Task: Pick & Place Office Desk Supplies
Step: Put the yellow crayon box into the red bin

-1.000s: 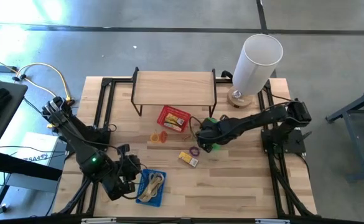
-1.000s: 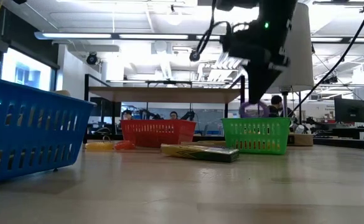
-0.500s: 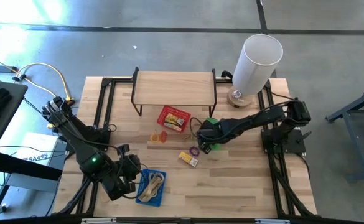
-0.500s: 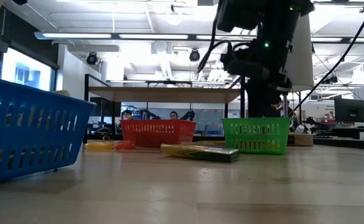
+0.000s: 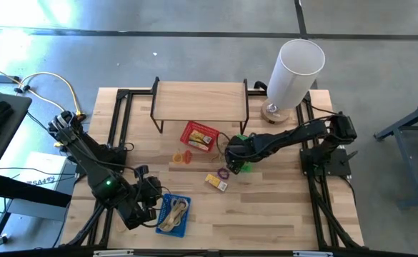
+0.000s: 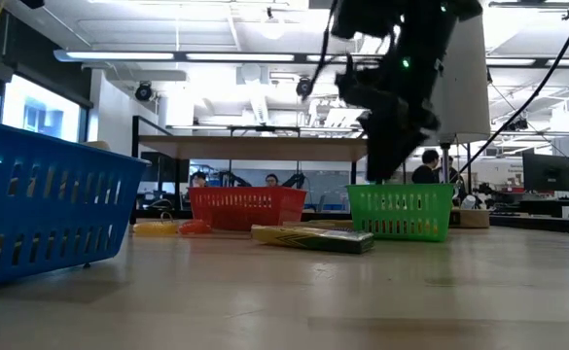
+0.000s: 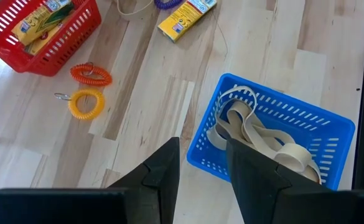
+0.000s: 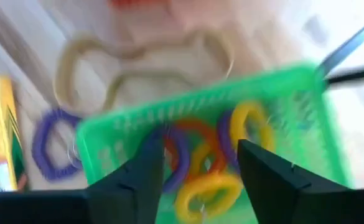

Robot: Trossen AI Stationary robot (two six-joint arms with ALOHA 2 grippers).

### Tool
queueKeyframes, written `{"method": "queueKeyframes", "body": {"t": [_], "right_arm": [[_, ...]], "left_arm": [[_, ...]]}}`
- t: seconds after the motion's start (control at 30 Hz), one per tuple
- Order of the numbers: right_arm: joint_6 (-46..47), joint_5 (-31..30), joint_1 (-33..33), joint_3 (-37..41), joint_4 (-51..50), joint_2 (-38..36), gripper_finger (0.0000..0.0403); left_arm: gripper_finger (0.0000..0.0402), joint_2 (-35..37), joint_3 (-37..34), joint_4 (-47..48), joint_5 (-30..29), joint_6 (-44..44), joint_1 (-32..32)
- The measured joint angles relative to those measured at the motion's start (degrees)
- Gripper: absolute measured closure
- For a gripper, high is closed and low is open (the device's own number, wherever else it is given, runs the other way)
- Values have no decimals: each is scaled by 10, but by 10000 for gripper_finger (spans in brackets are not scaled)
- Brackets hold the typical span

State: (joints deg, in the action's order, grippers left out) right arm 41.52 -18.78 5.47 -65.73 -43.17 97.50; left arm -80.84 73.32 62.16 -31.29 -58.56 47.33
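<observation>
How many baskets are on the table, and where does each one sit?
3. The red basket sits in front of the wooden shelf, the green basket under the right gripper, and the blue basket beside the left gripper.

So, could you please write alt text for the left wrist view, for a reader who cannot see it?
Past the left gripper, open and empty, a blue basket holds tan bands on a wooden table. Farther off lie an orange loop, a yellow loop, a yellow box and a red basket holding more boxes.
</observation>
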Motion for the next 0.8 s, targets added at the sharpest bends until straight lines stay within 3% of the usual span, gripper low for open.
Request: {"method": "queueKeyframes", "body": {"t": [0.23,0.37,0.57,0.8], "right_arm": [[-65,-69,35,-44,51,-56,182],[-110,-11,64,-46,129,-77,183],[-131,117,120,-46,148,-54,182],[-144,118,199,-44,129,18,189]], "left_arm": [[277,0,0,0,1,-3,0],[277,0,0,0,1,-4,4],[277,0,0,0,2,-4,9],[277,0,0,0,3,-15,10]]}}
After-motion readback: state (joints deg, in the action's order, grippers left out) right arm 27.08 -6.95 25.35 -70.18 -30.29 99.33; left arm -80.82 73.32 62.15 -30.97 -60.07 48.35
